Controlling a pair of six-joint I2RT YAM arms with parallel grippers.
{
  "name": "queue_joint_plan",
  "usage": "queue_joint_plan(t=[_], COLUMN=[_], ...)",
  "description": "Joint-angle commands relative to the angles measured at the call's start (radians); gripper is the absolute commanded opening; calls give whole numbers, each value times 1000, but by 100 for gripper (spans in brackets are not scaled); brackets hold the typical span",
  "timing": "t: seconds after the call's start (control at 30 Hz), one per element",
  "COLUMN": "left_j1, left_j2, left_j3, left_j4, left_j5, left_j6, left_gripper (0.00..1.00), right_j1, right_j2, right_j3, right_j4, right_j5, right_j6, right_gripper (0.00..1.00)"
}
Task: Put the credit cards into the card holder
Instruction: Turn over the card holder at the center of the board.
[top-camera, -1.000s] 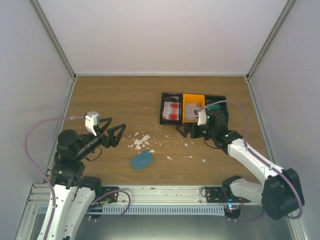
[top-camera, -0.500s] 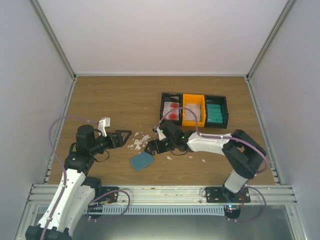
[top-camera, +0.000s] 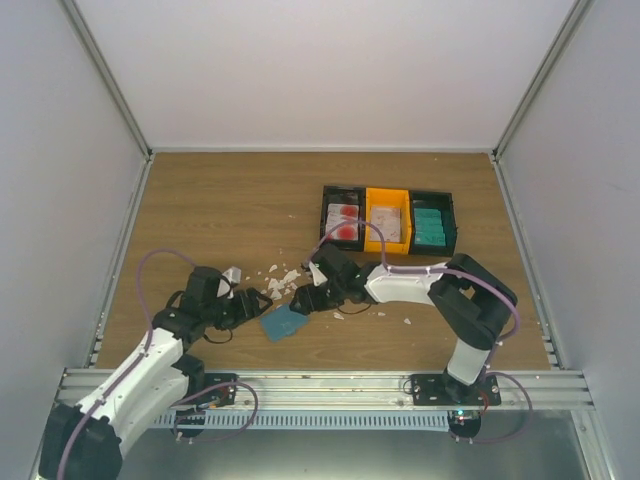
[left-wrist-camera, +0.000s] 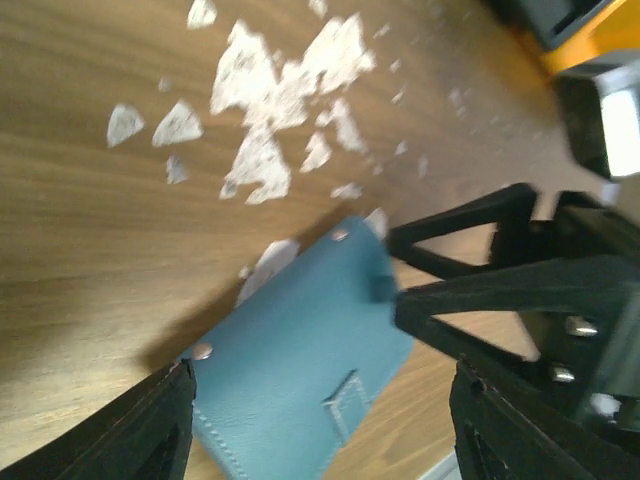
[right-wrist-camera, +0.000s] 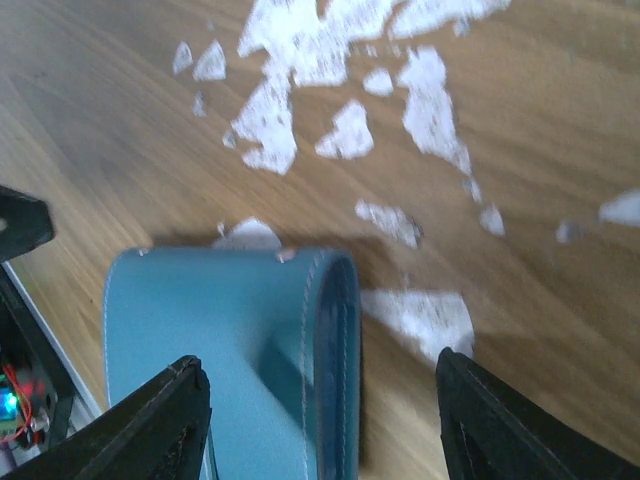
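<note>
Swung in on the card holder, flat among white scraps — left gripper and right gripper alike, jaws wide (empty). Means opening it first; leaves the credit cards in the tray.

Wood table has the blue card holder lying flat. White scraps sit just beside it (loads), tray further back.

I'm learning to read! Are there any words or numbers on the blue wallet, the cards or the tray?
No text can be read anywhere.
The card holder is plain blue with no lettering visible.
The cards in the tray are too small to tell.
The white scraps look blank.
</note>
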Motion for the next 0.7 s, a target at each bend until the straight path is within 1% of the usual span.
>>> queue_joint_plan(t=[0.0,0.07,0.23,0.33,0.47,0.6,0.67], left_j1=[-81,-103,-134,-158,-187,-207,-213], left_j2=[70,104,170,185,217,265,286], left_j3=[-20,-17,-19,-29,-31,-31,-29], left_j4=[76,93,106,103,81,72,76], left_j5=[-97,-117,-131,-155,-194,-215,-223], left_j6=[-53,-41,-27,-34,-35,-32,-32], left_gripper=[69,64,47,40,32,24,22], right_j1=[11,11,11,10,5,-13,-23], right_j2=[-60,-71,-66,-53,-22,5,8], right_j3=[-74,-104,-170,-198,-219,-236,-246], right_j4=[-42,-44,58,156,277,399,442], right_j5=[-14,-32,-133,-203,-250,-278,-268], right_j6=[37,45,91,128,166,196,212], right_gripper=[62,62,60,57,55,50,47])
